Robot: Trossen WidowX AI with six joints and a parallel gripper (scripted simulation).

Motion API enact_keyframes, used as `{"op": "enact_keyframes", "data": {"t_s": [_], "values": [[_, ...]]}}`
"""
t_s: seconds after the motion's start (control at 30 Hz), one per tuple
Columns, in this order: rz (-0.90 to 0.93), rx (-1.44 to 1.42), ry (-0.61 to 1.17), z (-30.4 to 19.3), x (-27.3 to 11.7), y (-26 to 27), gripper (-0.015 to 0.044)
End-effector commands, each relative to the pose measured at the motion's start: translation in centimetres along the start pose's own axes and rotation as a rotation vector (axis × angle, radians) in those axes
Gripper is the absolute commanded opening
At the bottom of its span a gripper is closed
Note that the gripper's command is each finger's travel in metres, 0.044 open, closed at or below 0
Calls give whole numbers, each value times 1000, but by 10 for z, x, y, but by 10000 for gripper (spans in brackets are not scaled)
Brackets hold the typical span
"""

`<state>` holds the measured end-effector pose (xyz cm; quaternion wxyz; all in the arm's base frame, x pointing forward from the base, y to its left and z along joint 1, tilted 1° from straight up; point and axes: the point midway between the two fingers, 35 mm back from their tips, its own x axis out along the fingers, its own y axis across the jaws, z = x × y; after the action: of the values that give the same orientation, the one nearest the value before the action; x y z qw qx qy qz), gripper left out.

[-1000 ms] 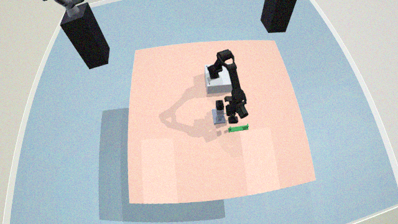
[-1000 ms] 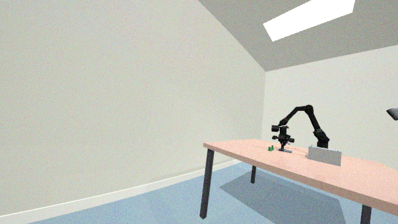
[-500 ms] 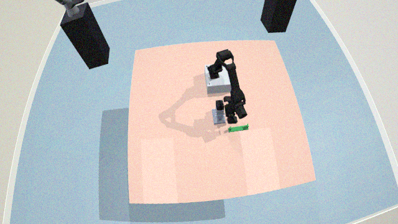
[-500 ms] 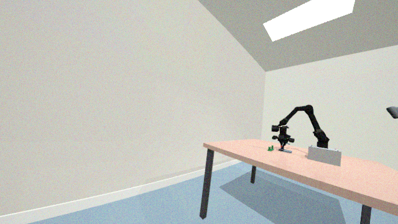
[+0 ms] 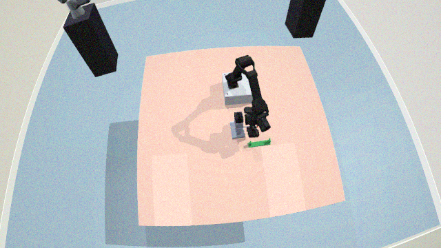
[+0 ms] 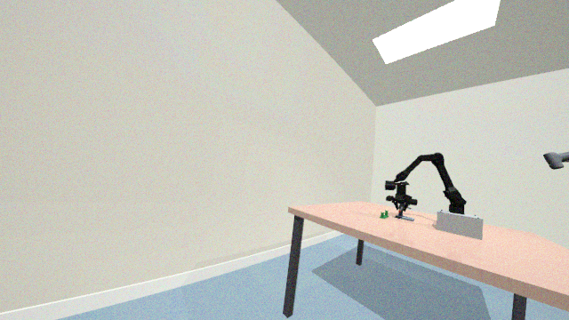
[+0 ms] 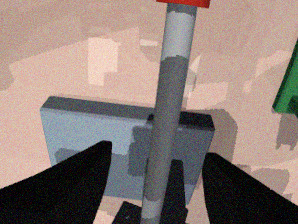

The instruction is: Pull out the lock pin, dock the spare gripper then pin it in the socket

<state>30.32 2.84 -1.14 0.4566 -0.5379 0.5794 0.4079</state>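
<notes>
Two dark fingers of the gripper stand apart, clamped on nothing. Between them in the wrist view runs the grey lock pin, its red end beyond the fingertips; whether either finger touches it, I cannot tell. Below the gripper and to one side, the mount's blue-grey base plate lies on the bench. A green piece sits near the gripper, apart from the plate.

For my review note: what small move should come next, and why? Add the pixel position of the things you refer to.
Probably close the black end effector (image 5: 253, 125) (image 6: 400, 212) (image 7: 157, 156) gently: its parted fingers appear to flank the grey cylindrical rod (image 7: 172, 90), whose exposed length suggests handling remains. Contact depth is unclear.
</notes>
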Motion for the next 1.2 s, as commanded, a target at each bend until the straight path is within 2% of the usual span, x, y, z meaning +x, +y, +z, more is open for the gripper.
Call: {"op": "enact_keyframes", "data": {"t_s": [0.0,1.0,1.17], "values": [[-1,0,-1,4,-9,0,200],[-5,-7,9,35,-84,-2,200],[-5,-8,10,32,-77,-3,331]]}}
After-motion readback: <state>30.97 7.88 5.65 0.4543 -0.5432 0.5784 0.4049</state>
